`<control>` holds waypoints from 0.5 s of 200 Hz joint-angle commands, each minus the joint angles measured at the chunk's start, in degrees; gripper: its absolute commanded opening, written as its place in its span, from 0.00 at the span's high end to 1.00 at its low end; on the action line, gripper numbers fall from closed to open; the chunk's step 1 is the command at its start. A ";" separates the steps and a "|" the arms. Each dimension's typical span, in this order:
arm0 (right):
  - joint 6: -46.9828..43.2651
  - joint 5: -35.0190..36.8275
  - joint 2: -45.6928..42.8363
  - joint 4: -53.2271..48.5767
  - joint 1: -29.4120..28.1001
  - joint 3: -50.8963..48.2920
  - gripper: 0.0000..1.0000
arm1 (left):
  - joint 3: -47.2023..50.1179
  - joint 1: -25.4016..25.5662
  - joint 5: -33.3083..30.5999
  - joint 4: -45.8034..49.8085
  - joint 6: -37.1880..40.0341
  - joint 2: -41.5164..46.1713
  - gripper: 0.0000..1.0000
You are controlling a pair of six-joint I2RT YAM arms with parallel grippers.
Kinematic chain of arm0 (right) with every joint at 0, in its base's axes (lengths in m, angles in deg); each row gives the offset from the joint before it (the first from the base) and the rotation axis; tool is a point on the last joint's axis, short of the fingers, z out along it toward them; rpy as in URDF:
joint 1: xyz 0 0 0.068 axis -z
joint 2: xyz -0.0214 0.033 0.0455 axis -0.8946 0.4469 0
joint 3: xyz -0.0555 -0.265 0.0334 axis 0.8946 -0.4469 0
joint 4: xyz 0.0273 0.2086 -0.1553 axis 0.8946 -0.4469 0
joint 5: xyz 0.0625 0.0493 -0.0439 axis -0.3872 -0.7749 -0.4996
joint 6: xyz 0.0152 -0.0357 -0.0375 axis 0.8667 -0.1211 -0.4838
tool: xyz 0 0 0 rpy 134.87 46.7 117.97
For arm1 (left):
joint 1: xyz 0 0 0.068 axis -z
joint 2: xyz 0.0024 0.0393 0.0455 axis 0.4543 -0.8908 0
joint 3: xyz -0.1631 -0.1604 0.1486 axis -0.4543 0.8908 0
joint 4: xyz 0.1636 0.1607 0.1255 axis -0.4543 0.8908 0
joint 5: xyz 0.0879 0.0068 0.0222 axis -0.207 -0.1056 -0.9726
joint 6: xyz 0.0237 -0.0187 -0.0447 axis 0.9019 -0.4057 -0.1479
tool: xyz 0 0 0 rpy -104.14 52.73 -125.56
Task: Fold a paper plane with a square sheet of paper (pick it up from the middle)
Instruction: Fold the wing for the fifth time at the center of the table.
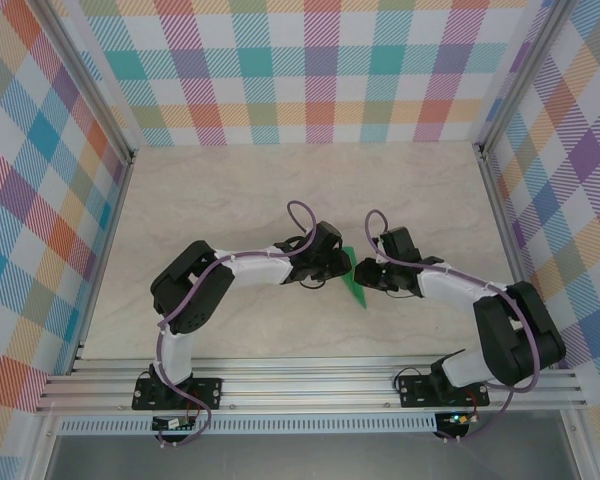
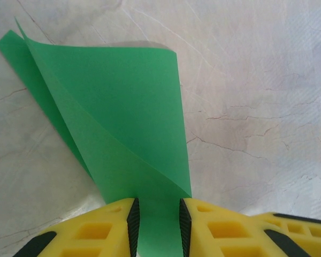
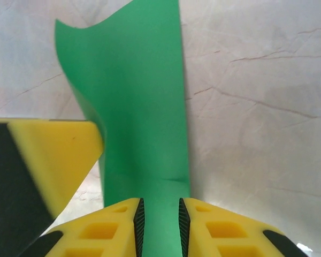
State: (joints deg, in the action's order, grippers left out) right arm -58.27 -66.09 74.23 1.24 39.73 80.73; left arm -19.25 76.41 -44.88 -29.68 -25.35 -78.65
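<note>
**Once both grippers hold on, the half-folded sheet could slip or tear**

Because the thin, bright-green paper sheet sits between two arms at the middle of the pale marbled table, any uneven pull is the main hazard. The left gripper is part open over one end of it, with green paper filling the gap between its black pads. The right gripper is closing on it from the opposite side.

If the arms grip it and draw apart or twist against each other, the paper may rip at a pad or slide out of one grip. The layers also look loose. In the left wrist view an upper flap bows away from the one beneath, so it could spring open or take a crooked crease if pressed as it lies.

From above, the sheet reads as a narrow wedge. Its long axis runs from the far side toward the near edge, slanting slightly right, and its pointed tip faces the arm bases. Whether it touches the table I cannot tell.
</note>
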 commanded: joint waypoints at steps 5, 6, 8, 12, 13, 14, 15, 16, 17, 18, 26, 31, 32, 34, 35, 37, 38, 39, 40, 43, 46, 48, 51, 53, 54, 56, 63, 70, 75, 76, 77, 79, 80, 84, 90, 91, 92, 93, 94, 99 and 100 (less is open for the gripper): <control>-0.47 0.51 2.45 -2.09 0.76 2.69 0.80 | -1.83 0.15 1.23 0.73 0.89 -0.78 0.72; -0.49 0.40 2.53 -2.10 0.77 2.70 0.80 | -1.81 0.12 1.25 0.76 0.89 -0.76 0.72; -0.55 0.21 2.82 -2.13 0.78 2.82 0.81 | -1.86 0.15 1.27 0.75 0.90 -0.77 0.72; -0.66 -0.07 3.35 -2.26 0.87 3.01 0.83 | -1.83 0.14 1.27 0.71 0.88 -0.74 0.72; -0.67 -0.16 3.47 -2.23 0.87 3.04 0.83 | -1.85 0.12 1.27 0.70 0.93 -0.74 0.72; -0.68 -0.29 3.57 -2.22 0.87 3.14 0.84 | -1.86 0.15 1.27 0.69 0.90 -0.74 0.72; -0.68 -0.40 3.71 -2.25 0.92 3.14 0.84 | -1.87 0.17 1.31 0.65 0.89 -0.74 0.72; -0.73 -0.54 3.82 -2.23 0.94 3.23 0.85 | -1.91 0.18 1.34 0.63 0.89 -0.78 0.72; -0.75 -0.61 3.88 -2.21 0.95 3.23 0.85 | -1.89 0.14 1.30 0.66 0.93 -0.76 0.72; -0.80 -0.78 4.00 -2.21 1.00 3.23 0.86 | -1.93 0.12 1.29 0.68 0.99 -0.71 0.72; -1.20 -2.01 4.97 -1.67 1.03 3.48 0.89 | -2.00 0.16 1.27 0.84 1.00 -0.75 0.72; -1.30 -2.38 5.36 -1.59 1.07 3.65 0.90 | -2.11 0.10 1.26 0.85 1.00 -0.78 0.72; -1.34 -2.45 5.48 -1.59 1.11 3.71 0.91 | -2.12 0.10 1.27 0.90 1.03 -0.81 0.72; -1.33 -2.55 5.75 -1.63 1.06 3.81 0.91 | -2.13 0.10 1.27 0.92 1.03 -0.82 0.72; -1.32 -2.67 5.85 -1.65 1.06 3.88 0.92 | -2.18 0.10 1.31 0.94 1.04 -0.83 0.72; -1.37 -2.80 5.93 -1.60 1.05 4.01 0.92 | -2.21 0.14 1.35 0.97 0.99 -0.83 0.72; -1.38 -2.88 6.03 -1.59 1.05 4.06 0.93 | -2.18 0.12 1.35 0.96 0.98 -0.83 0.72; -1.38 -2.92 6.17 -1.59 1.05 4.13 0.93 | -2.16 0.15 1.36 1.00 1.02 -0.83 0.72; -1.43 -2.99 6.28 -1.68 1.09 4.17 0.93 | -2.19 0.12 1.36 0.98 0.99 -0.83 0.72; -1.54 -3.12 6.45 -1.70 1.06 4.25 0.94 | -2.25 0.11 1.42 0.99 1.01 -0.83 0.72; -1.63 -3.08 6.80 -1.83 1.04 4.47 0.94 | -2.31 0.15 1.44 1.07 0.97 -0.83 0.72; -1.64 -3.02 7.00 -2.04 1.05 4.60 0.94 | -2.36 0.11 1.45 1.07 0.97 -0.83 0.72; -1.80 -2.82 7.29 -2.43 1.05 4.90 0.94 | -2.35 0.12 1.45 1.12 1.05 -0.83 0.72; -1.75 -2.58 7.54 -2.70 1.05 5.08 0.94 | -2.45 0.17 1.49 1.17 1.05 -0.76 0.72; -1.75 -2.51 7.67 -2.89 1.05 5.17 0.94 | -2.47 0.13 1.51 1.20 1.06 -0.71 0.72; -1.81 -2.34 7.84 -3.16 1.09 5.34 0.94 | -2.44 0.11 1.49 1.17 1.06 -0.73 0.72; -2.00 -1.83 8.83 -3.66 1.14 5.69 0.94 | -2.48 0.10 1.47 1.07 1.06 -0.72 0.72; -1.96 -1.20 9.43 -3.90 1.23 5.78 0.95 | -2.53 0.12 1.52 1.06 1.06 -0.65 0.72; -1.79 -0.68 9.90 -4.22 1.30 5.78 0.95 | -2.58 0.11 1.61 1.14 1.10 -0.56 0.72; -1.81 -0.64 10.00 -4.26 1.31 5.83 0.95 | -2.58 0.10 1.62 1.18 1.08 -0.52 0.72; -1.73 -0.57 10.04 -4.33 1.35 5.85 0.95 | -2.62 0.10 1.58 1.20 1.11 -0.54 0.72; -1.67 -0.48 10.16 -4.38 1.43 5.82 0.95 | -2.65 0.14 1.59 1.21 1.14 -0.49 0.72; -1.62 -0.45 10.26 -4.39 1.46 5.80 0.95 | -2.62 0.16 1.56 1.17 1.14 -0.48 0.72; -1.47 -0.42 10.51 -4.39 1.62 5.71 0.95 | -2.68 0.12 1.66 1.24 1.26 -0.52 0.72; -1.24 -0.58 11.05 -4.48 1.87 5.64 0.95 | -2.68 0.10 1.80 1.22 1.31 -0.43 0.72; -1.23 -0.67 11.14 -4.57 1.90 5.62 0.95 | -2.72 0.14 1.80 1.22 1.36 -0.36 0.72; -1.17 -0.76 11.23 -4.57 1.96 5.62 0.95 | -2.69 0.12 1.84 1.17 1.34 -0.38 0.72; -1.15 -0.85 11.32 -4.62 1.94 5.66 0.95 | -2.68 0.15 1.86 1.15 1.33 -0.38 0.72; -1.14 -0.94 11.41 -4.64 1.98 5.68 0.95 | -2.72 0.12 1.83 1.14 1.33 -0.39 0.72; -1.05 -1.39 11.84 -4.75 2.17 5.63 0.95 | -2.80 0.10 1.95 1.06 1.33 -0.38 0.72; -1.04 -1.52 11.97 -4.75 2.23 5.66 0.95 | -2.77 0.10 1.96 1.05 1.37 -0.38 0.72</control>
State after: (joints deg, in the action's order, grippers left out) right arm -58.80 -67.42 83.72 -0.99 41.02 85.71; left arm -20.36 76.41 -43.85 -29.53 -25.15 -78.65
